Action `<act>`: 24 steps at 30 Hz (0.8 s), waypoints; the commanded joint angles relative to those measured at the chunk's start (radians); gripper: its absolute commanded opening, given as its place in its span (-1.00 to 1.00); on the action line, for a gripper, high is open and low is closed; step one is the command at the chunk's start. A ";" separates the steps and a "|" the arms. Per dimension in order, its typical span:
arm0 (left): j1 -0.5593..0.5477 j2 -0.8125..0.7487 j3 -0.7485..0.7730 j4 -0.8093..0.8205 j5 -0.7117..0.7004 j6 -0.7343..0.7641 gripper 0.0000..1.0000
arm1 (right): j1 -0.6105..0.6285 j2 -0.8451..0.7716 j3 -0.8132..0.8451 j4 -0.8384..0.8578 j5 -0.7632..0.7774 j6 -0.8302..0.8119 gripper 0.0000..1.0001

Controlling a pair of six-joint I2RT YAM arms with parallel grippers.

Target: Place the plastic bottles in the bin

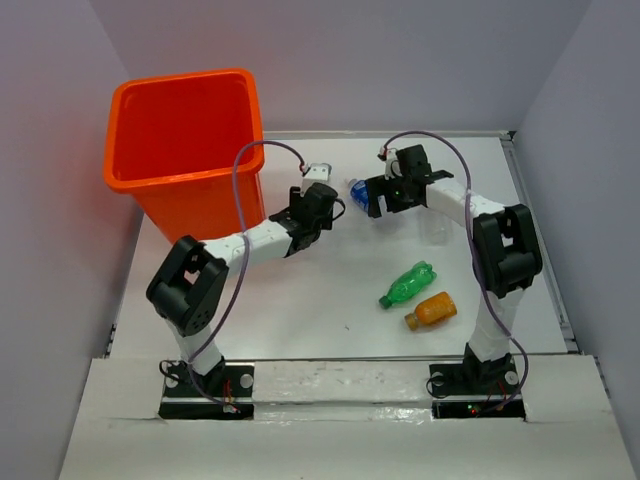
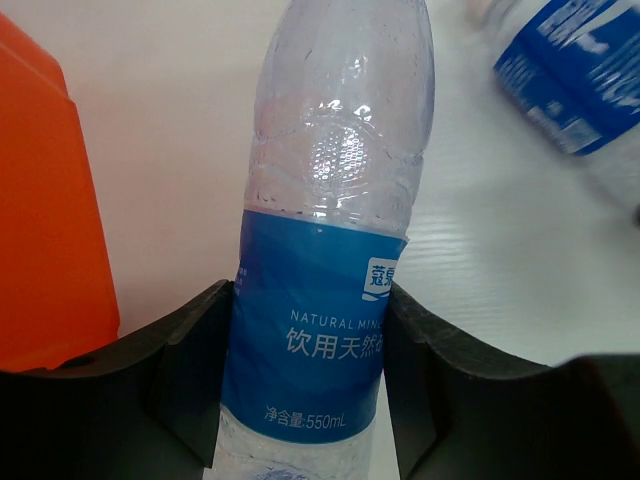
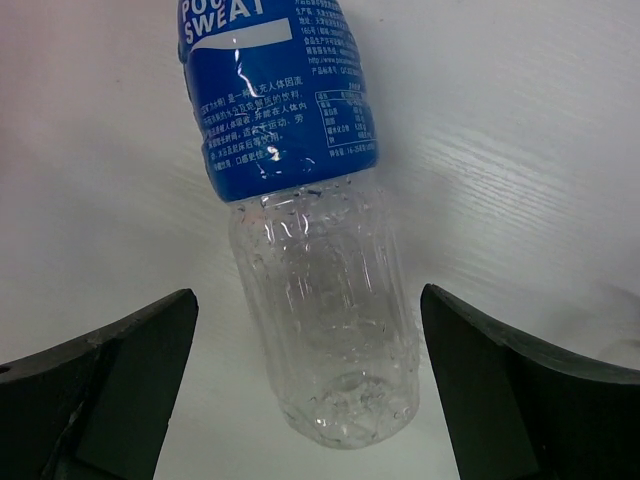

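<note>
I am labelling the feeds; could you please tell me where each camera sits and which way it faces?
Top external: above and behind the bases, looking down across the table to the orange bin; both arms show whole.
Left wrist: on the left tool, facing along its fingers, shut on the water bottle; bin edge at left.
Right wrist: on the right tool, facing the table and the Pocari Sweat bottle between its open fingers.
Shared: top and left wrist both show the bin.

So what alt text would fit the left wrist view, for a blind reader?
A clear plastic bottle with a blue label is clamped between the two black fingers of the left end effector. The orange bin fills the left edge, and a second blue-labelled bottle shows blurred at upper right.
</note>
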 commanded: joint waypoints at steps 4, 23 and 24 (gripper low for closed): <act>-0.057 -0.229 -0.005 0.132 0.055 -0.016 0.10 | 0.008 0.041 0.046 -0.013 -0.003 0.003 0.71; -0.060 -0.611 0.311 0.134 0.171 0.071 0.11 | 0.034 -0.454 -0.350 0.221 -0.017 0.238 -0.34; -0.051 -0.635 0.317 0.104 0.115 0.079 0.11 | 0.044 -0.483 -0.364 0.226 -0.017 0.241 -0.33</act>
